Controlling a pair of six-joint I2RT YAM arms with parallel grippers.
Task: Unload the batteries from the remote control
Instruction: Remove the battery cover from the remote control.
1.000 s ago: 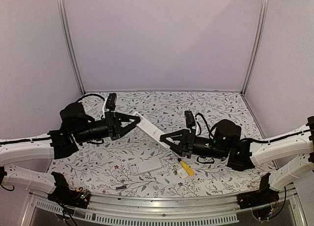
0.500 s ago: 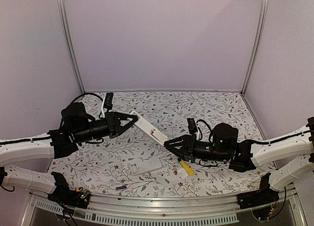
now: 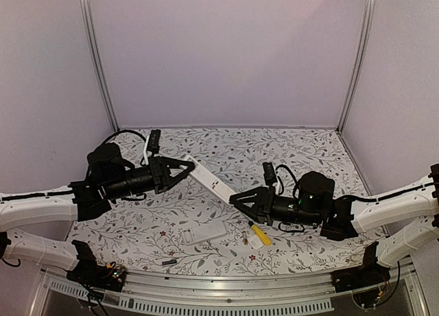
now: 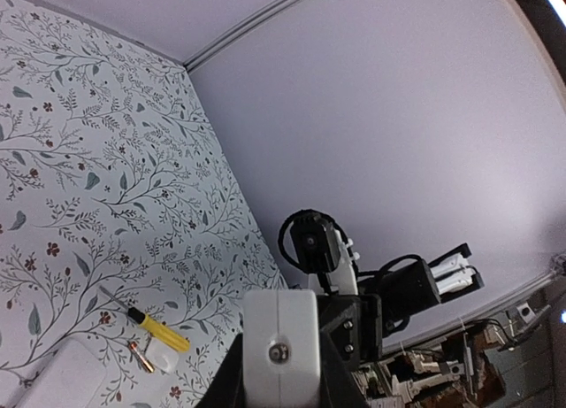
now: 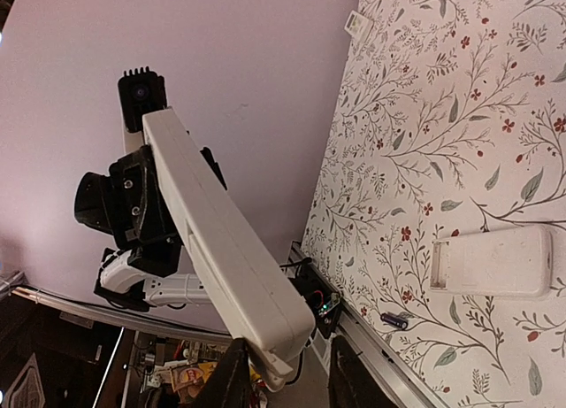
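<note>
- Left gripper [image 3: 190,166] is clamped on the far-left end of a white remote [image 3: 209,179]. The left wrist view shows that end [image 4: 281,337] pinched between its two fingers [image 4: 223,386], gripper [image 4: 281,377].
- Right gripper [image 3: 233,198] is part open at the other end of the same remote. The right wrist view has the long white body [image 5: 221,240] running away from its fingers [image 5: 234,373] toward the left arm, gripper [image 5: 283,368].
- The remote is held up off the flower-patterned table [image 3: 302,158], bridging the two grippers on a diagonal, with the left end farther back and the right end nearer the front.
- I can't tell from any view whether its battery bay is open or whether cells are in it.
- One dark battery [image 3: 168,261] lies loose on the table near the front edge, on the left arm's side. The right wrist view shows it too [image 5: 395,319], dark blue, close to the edge rail.
- A second remote [image 3: 206,232] lies flat on the table between the arms, below the held one and well apart from the loose battery. It also shows in the wrist views [image 4: 49,377] [image 5: 493,262].
- A yellow-handled screwdriver [image 3: 259,234] lies on the table just in front of the right gripper, right of the second remote, also seen at [image 4: 155,328].
- A small white piece [image 3: 255,242] sits right at the screwdriver's near end.
- A small reddish bit [image 4: 141,355] lies just beside that spot. It is too small to tell whether it is a cell.
</note>
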